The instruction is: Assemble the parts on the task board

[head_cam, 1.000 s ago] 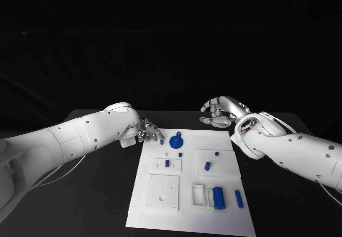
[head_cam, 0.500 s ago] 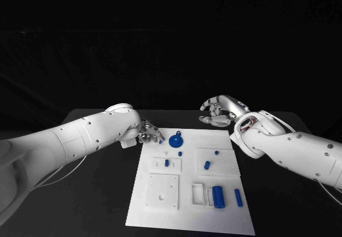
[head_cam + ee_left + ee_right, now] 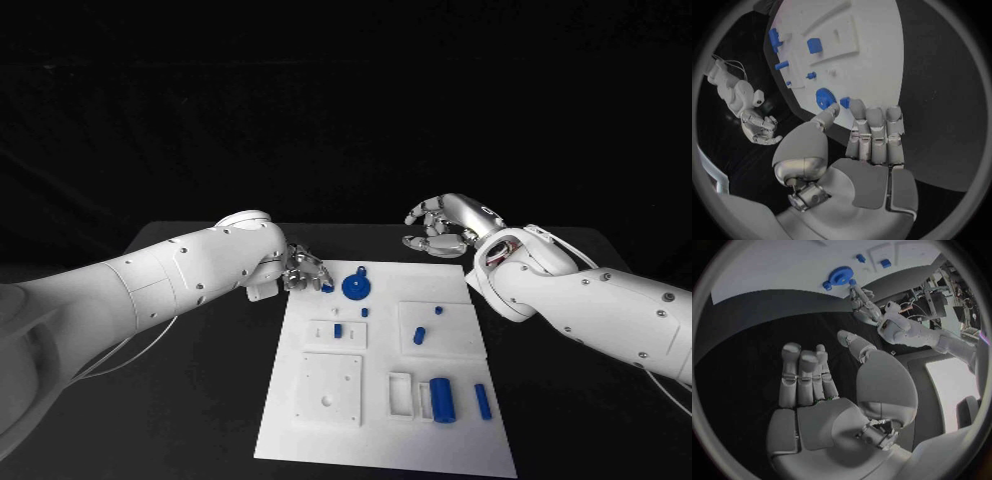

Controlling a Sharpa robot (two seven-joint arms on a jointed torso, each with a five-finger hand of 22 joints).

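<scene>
The white task board (image 3: 389,430) lies in the middle of the table. A blue gear (image 3: 358,289) rests near its far left corner, with a small blue piece (image 3: 327,287) beside it. My left hand (image 3: 300,268) hovers at that corner; in the left wrist view its fingertips (image 3: 869,114) reach close to the small blue piece (image 3: 844,102) and the gear (image 3: 824,97), holding nothing. My right hand (image 3: 444,225) hangs above the table just past the board's far edge, fingers loosely curled and empty. The right wrist view shows its palm (image 3: 817,395) bare.
Nearer on the board lie a thick blue cylinder (image 3: 443,399), a blue pin (image 3: 483,401) and a short blue peg (image 3: 420,336). A white square block (image 3: 330,389) and a smaller plate carrying a blue stub (image 3: 338,329) sit on the left half. Black table surrounds the board.
My left hand has crept very slightly toward the gear. The right hand and the parts are where they were.
</scene>
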